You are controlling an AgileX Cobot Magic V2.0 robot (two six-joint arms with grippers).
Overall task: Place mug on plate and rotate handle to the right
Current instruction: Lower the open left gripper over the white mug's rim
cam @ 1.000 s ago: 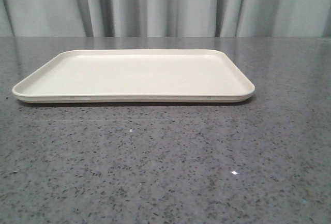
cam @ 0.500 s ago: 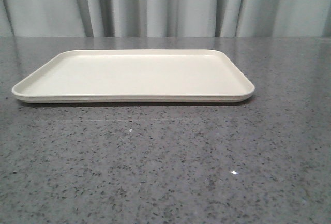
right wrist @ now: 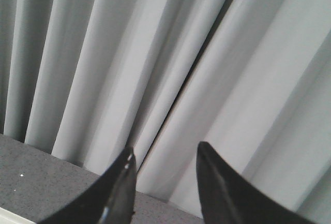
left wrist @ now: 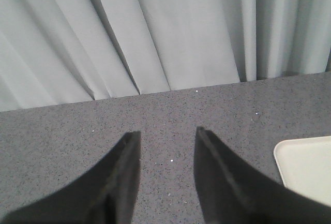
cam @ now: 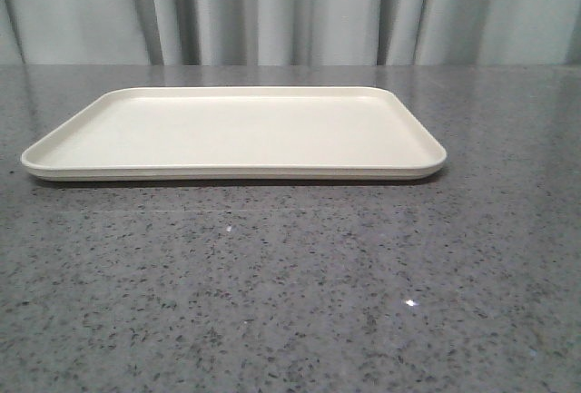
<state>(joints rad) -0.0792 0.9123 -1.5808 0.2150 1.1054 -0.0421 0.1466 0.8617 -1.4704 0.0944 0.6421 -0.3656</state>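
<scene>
Lying bare on speckled table (cam: 290,284), plate (cam: 234,132); curtain (cam: 290,7) behind; both grippers seemingly parted, unladen.

The plate (cam: 234,132) lies flat on the table (cam: 290,284), up around twelve o'clock and a shade toward eleven, its long side running nine to three. Behind it, along the table's far edge, hangs the curtain (cam: 290,7). Bare table runs from the plate's near rim down to six o'clock.
</scene>
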